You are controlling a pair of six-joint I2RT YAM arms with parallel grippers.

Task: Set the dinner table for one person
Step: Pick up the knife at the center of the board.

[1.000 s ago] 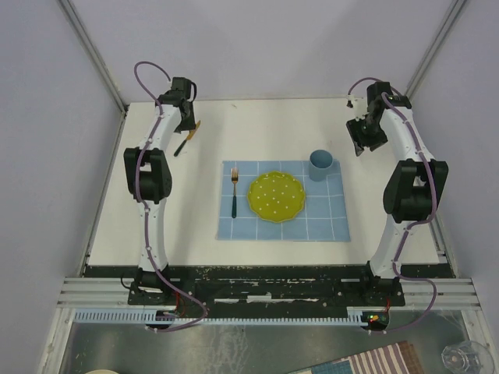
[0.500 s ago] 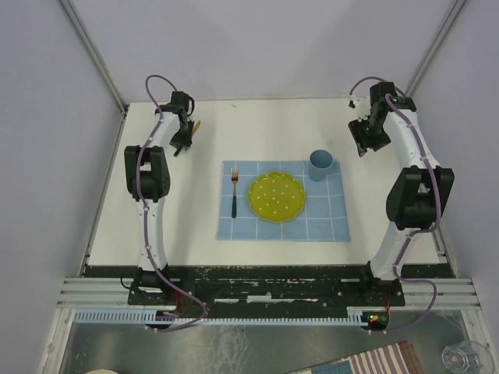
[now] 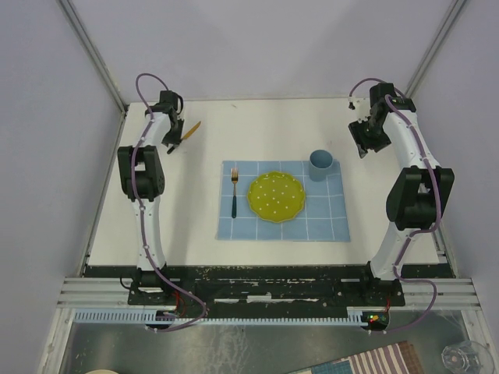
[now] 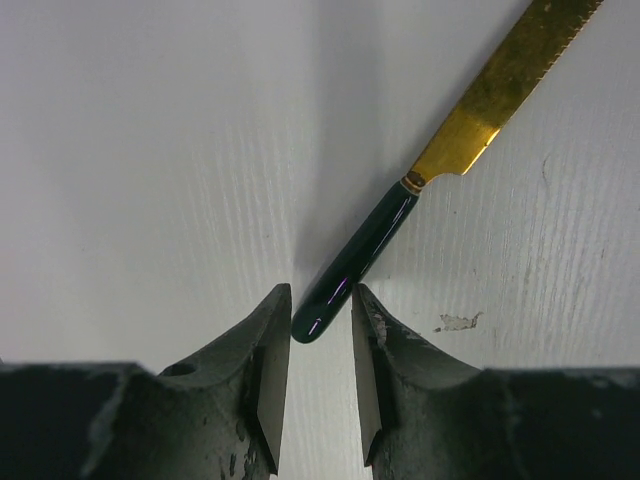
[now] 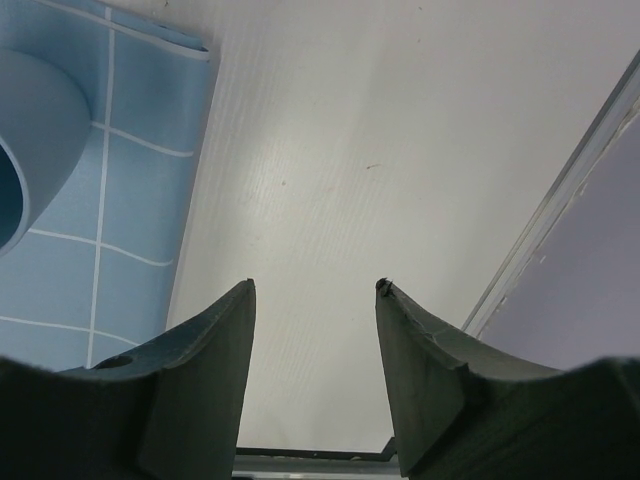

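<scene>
Two jaws of the left gripper flank only the very butt of the knife, which lies flat near the far left corner of the table. The gap is so narrow that it cannot be told whether they have clamped or merely bracket the handle. So short a hold on a glossy, rounded handle is the hazard: pinched at its tip, the knife could squirt forward out of the jaws, or the long gold blade could droop and swing once lifted.

The knife lies well apart from the cloth where the setting is laid, with the fork on its left, the plate at centre and the cup at its far right corner. A bare strip right of the plate looks the likely berth — a carry there would pass over fork and plate, with the cup close by. Right gripper hangs spread and empty over the far right of the table, beside the cup.
</scene>
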